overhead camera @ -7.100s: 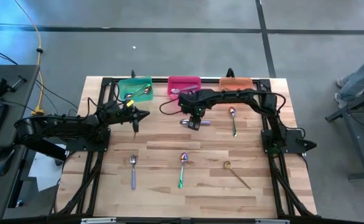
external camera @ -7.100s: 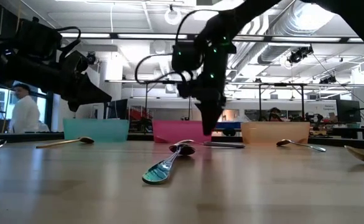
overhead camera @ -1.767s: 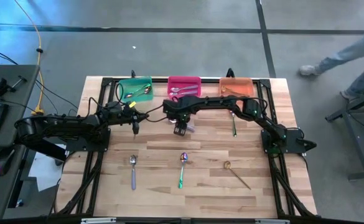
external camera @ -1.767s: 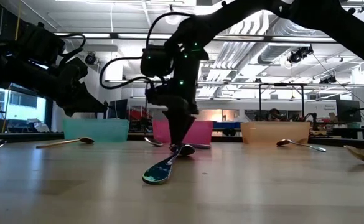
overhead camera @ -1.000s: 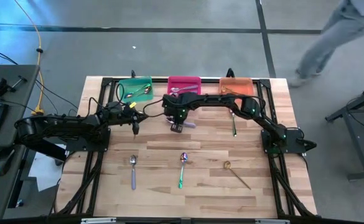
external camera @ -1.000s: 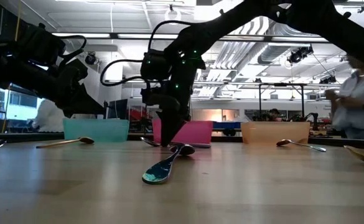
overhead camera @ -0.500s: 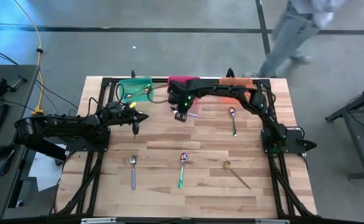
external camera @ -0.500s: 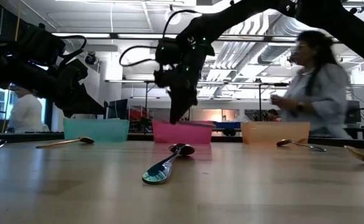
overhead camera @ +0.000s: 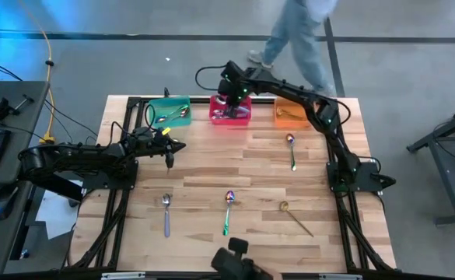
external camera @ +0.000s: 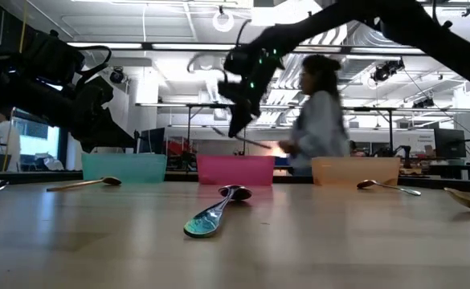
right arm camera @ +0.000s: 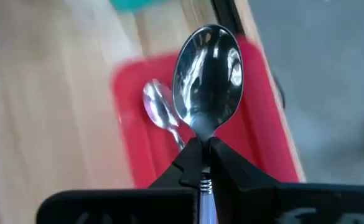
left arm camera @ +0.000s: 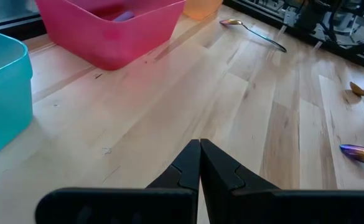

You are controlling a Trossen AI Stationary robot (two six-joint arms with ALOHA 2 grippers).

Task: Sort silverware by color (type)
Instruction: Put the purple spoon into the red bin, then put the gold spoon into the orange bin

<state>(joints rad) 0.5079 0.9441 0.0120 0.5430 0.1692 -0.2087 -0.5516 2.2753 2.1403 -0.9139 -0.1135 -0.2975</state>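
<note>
My right gripper (overhead camera: 232, 99) hangs over the pink bin (overhead camera: 230, 117) at the table's far edge, shut on a spoon with a shiny bowl (right arm camera: 208, 78) and a lavender handle. The pink bin holds another spoon (right arm camera: 160, 112). My left gripper (overhead camera: 173, 149) is shut and empty, above the table near the teal bin (overhead camera: 169, 111). A lavender spoon (overhead camera: 166, 214), a green spoon (overhead camera: 227, 211) and a gold spoon (overhead camera: 295, 216) lie flat near the front. Another green spoon (overhead camera: 292, 152) lies near the orange bin (overhead camera: 293, 114). My right gripper pinches the spoon's neck (right arm camera: 201, 134), just behind the bowl, between its two fingers. The handle (right arm camera: 205, 199) runs back between them and the bowl sticks out ahead of the fingertips. The spoon (external camera: 255, 143) is lifted clear above the pink bin, slanting downward.
The teal bin holds a few spoons (overhead camera: 176, 115). A person (overhead camera: 297, 39) walks past just beyond the table's far edge. A dark object (overhead camera: 239, 264) shows at the table's near edge. Bare wood lies between the bins and the front row of spoons.
My right gripper has risen from the table's middle and gone toward the far edge, and now hangs over the pink bin. It has closed on the lavender-handled spoon, which is lifted clear of the table. A person has walked leftward behind the table.
</note>
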